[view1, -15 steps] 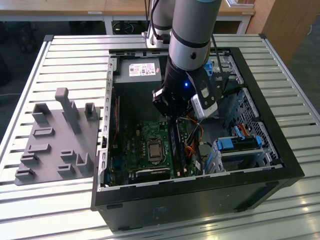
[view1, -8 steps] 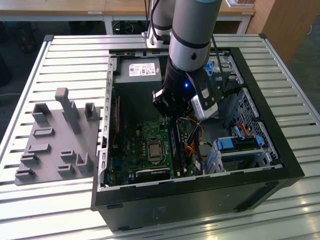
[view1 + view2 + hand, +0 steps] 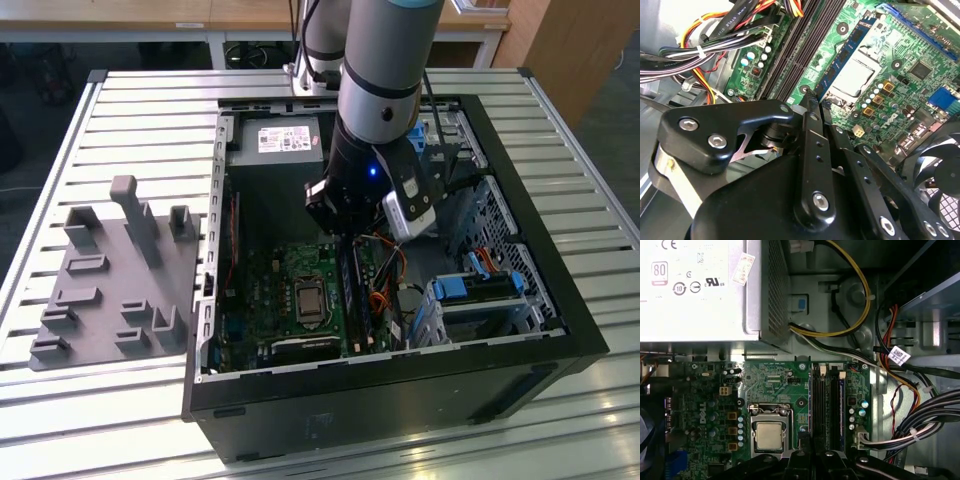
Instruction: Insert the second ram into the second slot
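Exterior view: an open case (image 3: 380, 400) lies on a slatted table (image 3: 130, 110) beside a grey tray (image 3: 110, 270). The case holds a green board (image 3: 270, 290), a PSU (image 3: 275, 140) and a drive cage (image 3: 480, 295). The arm reaches down into the case, and the gripper (image 3: 345, 228) hangs just above the board, by the dark slots (image 3: 352, 290).

In the second wrist view the gripper (image 3: 812, 97) is drawn narrow. Its tips appear pinched on one end of the ram (image 3: 850, 50), a blue stick with dark chips. The ram is above the board, between the slots (image 3: 795, 45) and the CPU (image 3: 852, 75), not seated. A fan (image 3: 940, 170) shows at the edge.

The first wrist view looks straight down on the PSU (image 3: 690, 290), the CPU (image 3: 767, 435), the slots (image 3: 825, 405) and bundled cables (image 3: 920, 425). The ram (image 3: 801, 440) is a short blue sliver at the gripper (image 3: 801, 455). A blue strip (image 3: 841, 405) lies along the slot farthest from the CPU.
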Robot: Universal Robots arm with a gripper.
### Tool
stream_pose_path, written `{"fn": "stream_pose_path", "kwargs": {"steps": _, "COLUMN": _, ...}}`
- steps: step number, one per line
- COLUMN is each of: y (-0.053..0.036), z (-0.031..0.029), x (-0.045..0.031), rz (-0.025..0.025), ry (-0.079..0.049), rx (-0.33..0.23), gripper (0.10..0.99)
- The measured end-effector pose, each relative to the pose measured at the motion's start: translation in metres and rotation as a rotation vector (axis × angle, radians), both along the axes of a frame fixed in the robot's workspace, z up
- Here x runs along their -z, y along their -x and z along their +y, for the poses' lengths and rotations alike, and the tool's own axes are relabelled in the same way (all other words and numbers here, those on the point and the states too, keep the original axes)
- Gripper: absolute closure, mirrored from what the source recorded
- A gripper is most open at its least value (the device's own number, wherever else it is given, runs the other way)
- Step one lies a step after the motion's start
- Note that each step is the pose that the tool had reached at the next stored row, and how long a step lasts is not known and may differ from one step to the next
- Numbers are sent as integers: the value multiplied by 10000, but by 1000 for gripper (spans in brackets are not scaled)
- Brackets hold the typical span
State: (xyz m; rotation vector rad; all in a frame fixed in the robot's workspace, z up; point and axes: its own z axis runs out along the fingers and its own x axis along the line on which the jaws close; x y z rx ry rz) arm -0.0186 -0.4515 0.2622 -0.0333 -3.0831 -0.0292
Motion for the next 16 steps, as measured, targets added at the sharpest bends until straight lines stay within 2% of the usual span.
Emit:
{"fn": "stream_pose_path", "kwargs": {"steps": 7, "y": 0, "z": 0, "x": 8, "rz": 0, "ry": 0, "rx": -12, "gripper": 949}}
{"fn": "stream_pose_path", "kwargs": {"steps": 16, "y": -11, "z": -1, "x": 55, "rz": 4, "ry": 1, "rx": -143, "gripper": 949}}
